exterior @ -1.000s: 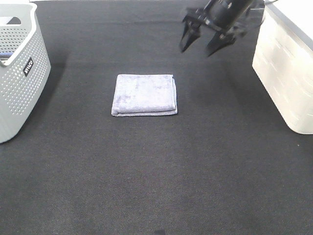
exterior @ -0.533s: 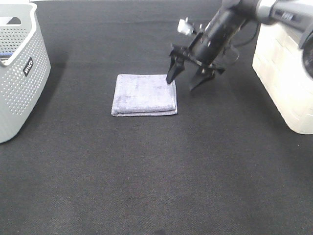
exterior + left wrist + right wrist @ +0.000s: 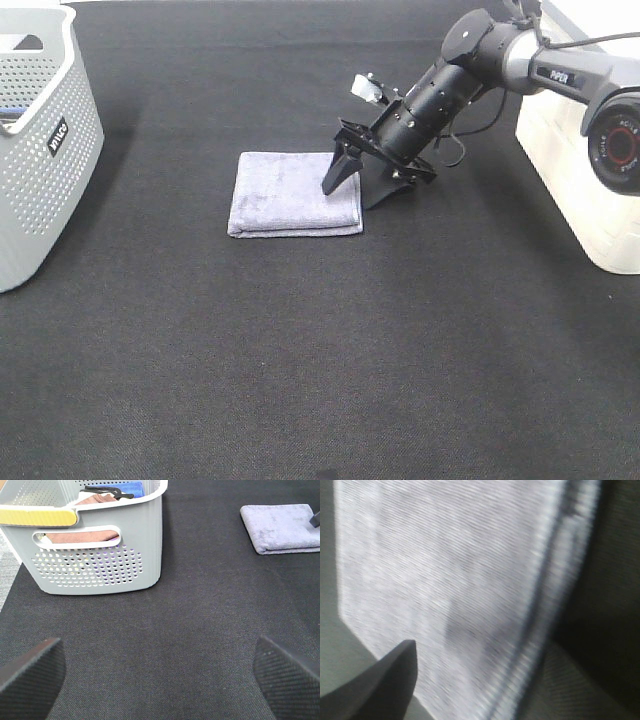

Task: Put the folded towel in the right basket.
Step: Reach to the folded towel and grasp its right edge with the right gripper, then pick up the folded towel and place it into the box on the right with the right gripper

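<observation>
Leftmost, the grey left basket [image 3: 40,150] sits at the far edge of the mat [image 3: 300,350], already holding some cloths. The left gripper [image 3: 160,680] shows only in its wrist view. Its two pads are wide apart with nothing between them, and it hangs near that basket, well apart from the towel.

Centrally, the towel [image 3: 295,193] lies flat on the mat, folded, slightly longer left to right than near to far. Its stacked edges show along its near and right sides.

Just right of centre, the right gripper [image 3: 352,196] is released and tilted down over the towel's right edge. One finger [image 3: 330,182] is above the cloth and the other [image 3: 378,200] is over the mat just beside it, so the jaws straddle that edge. The right wrist view shows the towel [image 3: 445,580] filling the frame, with the edge running between the jaws. I cannot tell whether the tips touch the cloth.

Farthest right stands the white right basket [image 3: 580,150], well apart from the towel. The right arm is clearly the nearer one. I judge the next move to be a pinch across that right edge, then a lift and a carry rightward.
</observation>
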`<state>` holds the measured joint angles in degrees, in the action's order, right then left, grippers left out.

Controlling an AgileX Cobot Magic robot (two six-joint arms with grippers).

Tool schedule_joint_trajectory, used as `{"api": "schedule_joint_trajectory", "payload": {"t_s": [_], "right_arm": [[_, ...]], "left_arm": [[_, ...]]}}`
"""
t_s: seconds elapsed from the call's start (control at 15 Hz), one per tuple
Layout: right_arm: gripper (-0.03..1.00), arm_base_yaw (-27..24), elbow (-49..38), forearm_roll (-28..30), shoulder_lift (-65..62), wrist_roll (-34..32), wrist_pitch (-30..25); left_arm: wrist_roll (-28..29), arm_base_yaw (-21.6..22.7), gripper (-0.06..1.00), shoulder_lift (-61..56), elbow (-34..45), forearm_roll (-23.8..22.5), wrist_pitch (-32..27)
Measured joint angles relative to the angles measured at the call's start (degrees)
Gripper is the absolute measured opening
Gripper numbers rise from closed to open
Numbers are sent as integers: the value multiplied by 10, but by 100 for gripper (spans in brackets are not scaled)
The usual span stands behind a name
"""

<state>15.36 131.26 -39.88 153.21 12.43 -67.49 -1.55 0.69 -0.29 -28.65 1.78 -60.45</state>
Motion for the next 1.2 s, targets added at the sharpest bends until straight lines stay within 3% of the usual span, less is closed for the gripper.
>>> {"api": "schedule_joint_trajectory", "payload": {"t_s": [0.13,0.33,0.4,0.47,0.87,1.2], "right_arm": [[63,0,1,-45,10,26,7],[17,0,1,-44,17,31,29],[17,0,1,-44,17,31,29],[7,0,1,-44,19,31,29],[7,0,-1,-19,-44,72,29],[7,0,-1,85,-188,72,16]], "left_arm": [[0,0,97,0,0,0,0],[0,0,97,0,0,0,0],[0,0,97,0,0,0,0],[0,0,97,0,0,0,0],[0,0,97,0,0,0,0],[0,0,97,0,0,0,0]]}}
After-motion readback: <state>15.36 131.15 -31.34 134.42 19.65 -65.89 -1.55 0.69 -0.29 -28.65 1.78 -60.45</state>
